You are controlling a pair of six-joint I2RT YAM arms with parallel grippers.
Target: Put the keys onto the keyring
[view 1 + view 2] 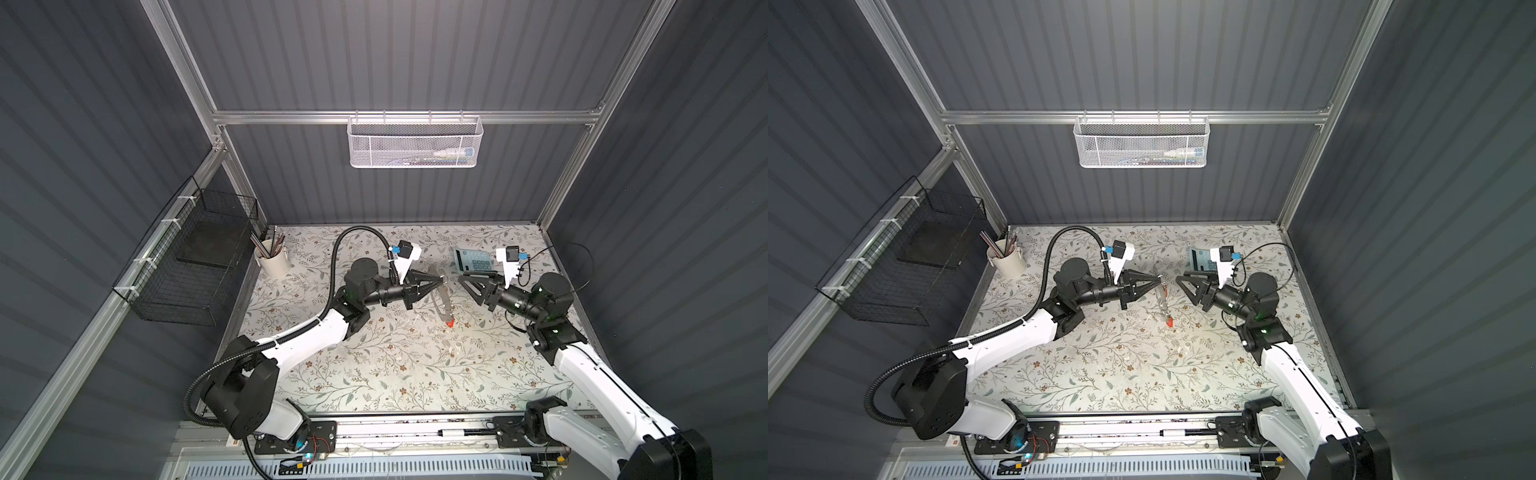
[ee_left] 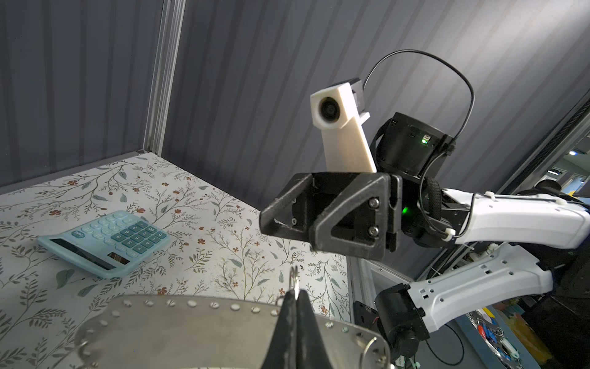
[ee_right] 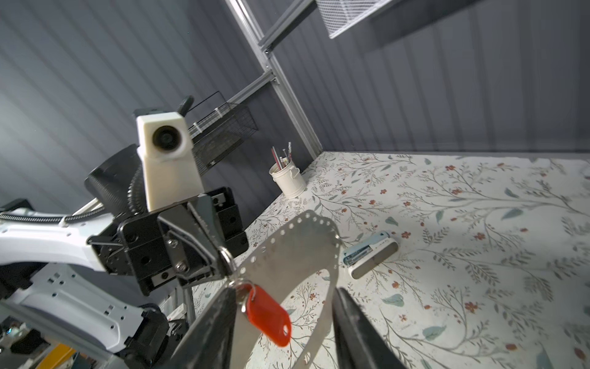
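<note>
Reaching inward, left tool (image 1: 441,282) pinches the raised keyring (image 3: 297,242); right tool (image 2: 287,228) faces it, jaws apart, seemingly empty.

In both top views my keyring (image 1: 442,301) shows edge-on as a thin sliver, its rim holes too small to see. The red key tag (image 1: 449,323) at its near end is only a fleck. My left wrist view cuts the keyring and my closed left jaws off at the bottom edge. In my right wrist view my parted right jaws hide the keyring's lower part, and the tag's loop shows clearly at the rim. My right wrist camera (image 1: 509,254) covers part of the calculator (image 1: 468,262). What lies in the white mesh basket (image 1: 415,143) is too blurred to name.
</note>
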